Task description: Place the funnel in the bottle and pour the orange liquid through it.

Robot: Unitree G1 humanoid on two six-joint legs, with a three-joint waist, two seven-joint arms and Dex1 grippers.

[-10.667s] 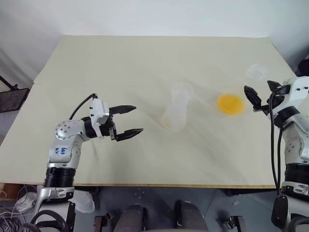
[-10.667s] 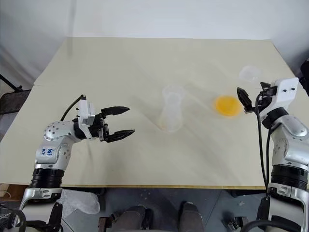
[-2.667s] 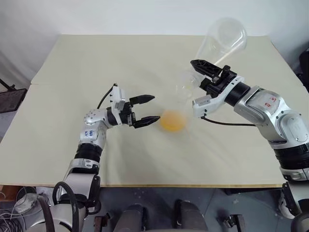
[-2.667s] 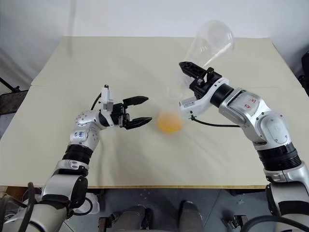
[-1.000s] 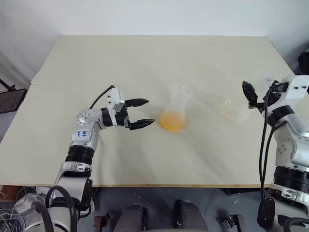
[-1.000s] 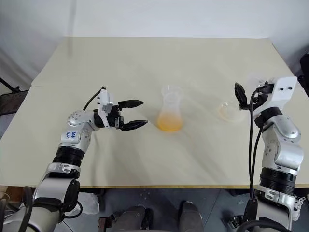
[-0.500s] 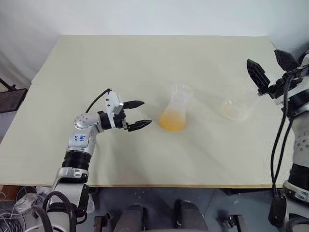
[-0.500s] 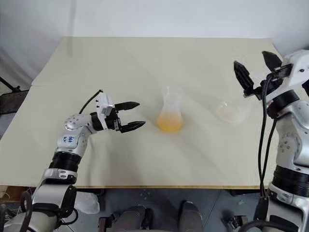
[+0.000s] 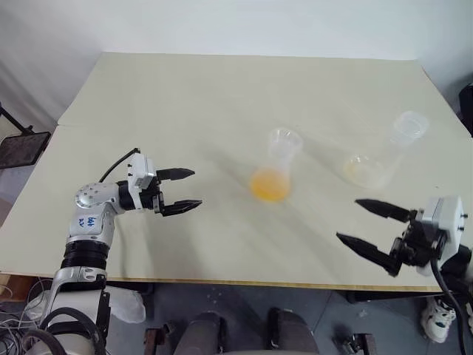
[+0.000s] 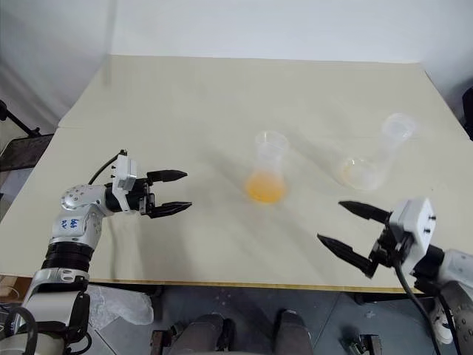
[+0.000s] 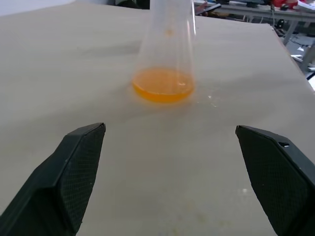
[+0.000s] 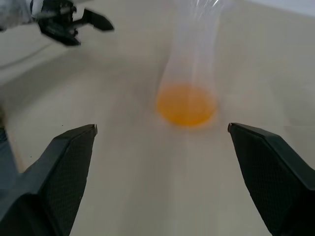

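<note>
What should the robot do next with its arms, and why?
Probably just keep both arms back. The orange liquid already sits in the bottle, the flask stands nearly empty, and the left gripper and right gripper are open, holding nothing.

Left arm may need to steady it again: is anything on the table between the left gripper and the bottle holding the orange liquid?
Nothing visible: bare table lies between the open left gripper and the bottle with the orange liquid.

Overhead stereo pair; two low wrist views
</note>
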